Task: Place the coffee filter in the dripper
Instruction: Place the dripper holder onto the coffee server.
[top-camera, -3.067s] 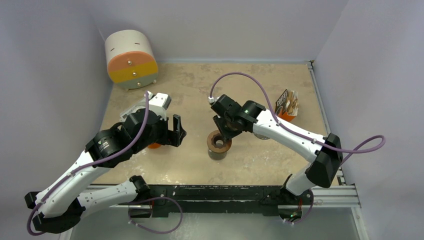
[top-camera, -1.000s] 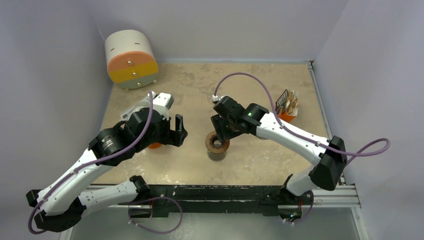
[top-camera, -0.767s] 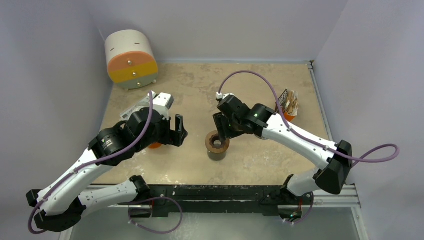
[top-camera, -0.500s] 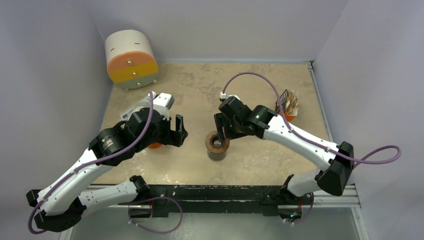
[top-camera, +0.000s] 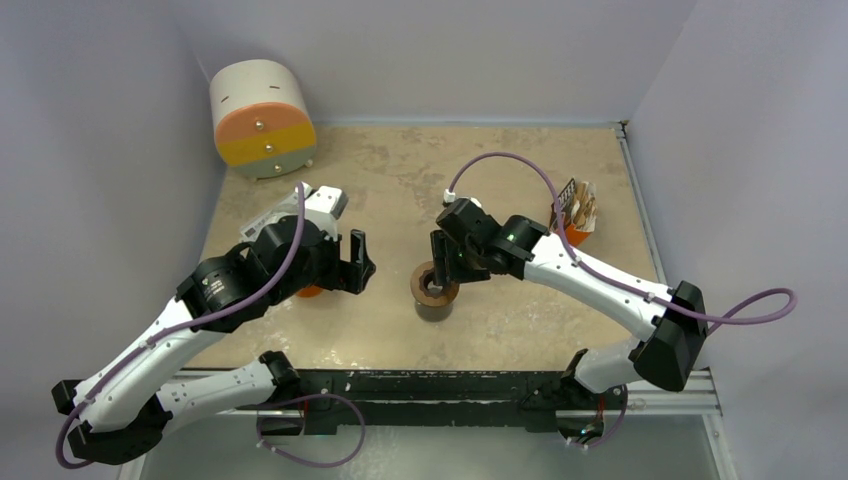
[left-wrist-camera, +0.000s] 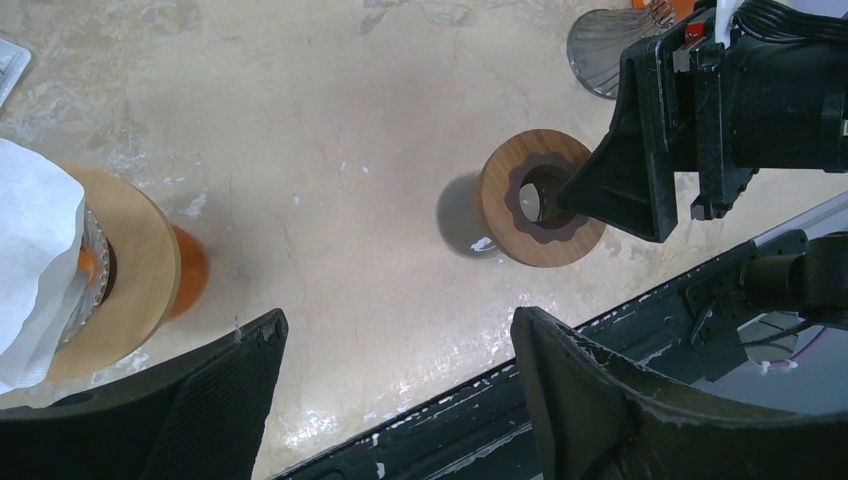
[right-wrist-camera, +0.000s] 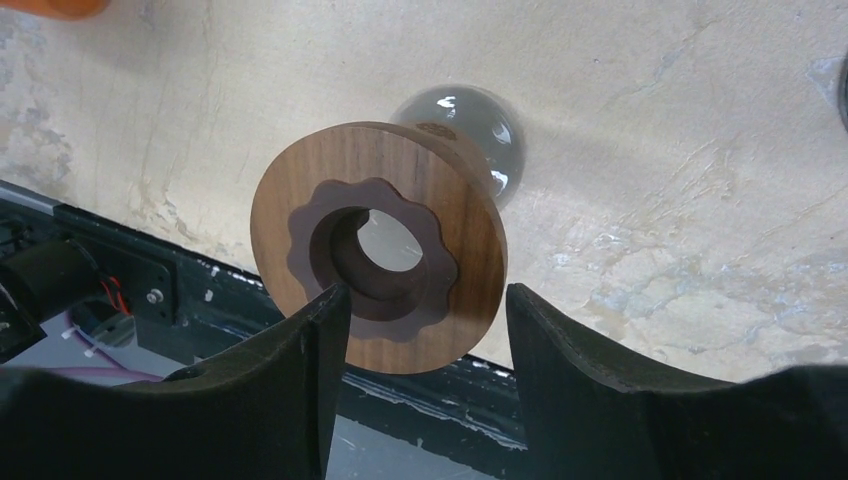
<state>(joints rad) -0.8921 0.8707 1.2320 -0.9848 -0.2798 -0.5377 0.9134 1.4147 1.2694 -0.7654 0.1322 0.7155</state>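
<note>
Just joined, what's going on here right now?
The right gripper is open and empty, poised over the wooden ring on the glass vessel at mid-table, one finger by its hole. The left gripper, also open, hangs near an orange wood-collared dripper with white filter paper on it.

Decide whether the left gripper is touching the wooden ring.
Apart. The top view shows bare table between the left gripper and the wooden ring.
</note>
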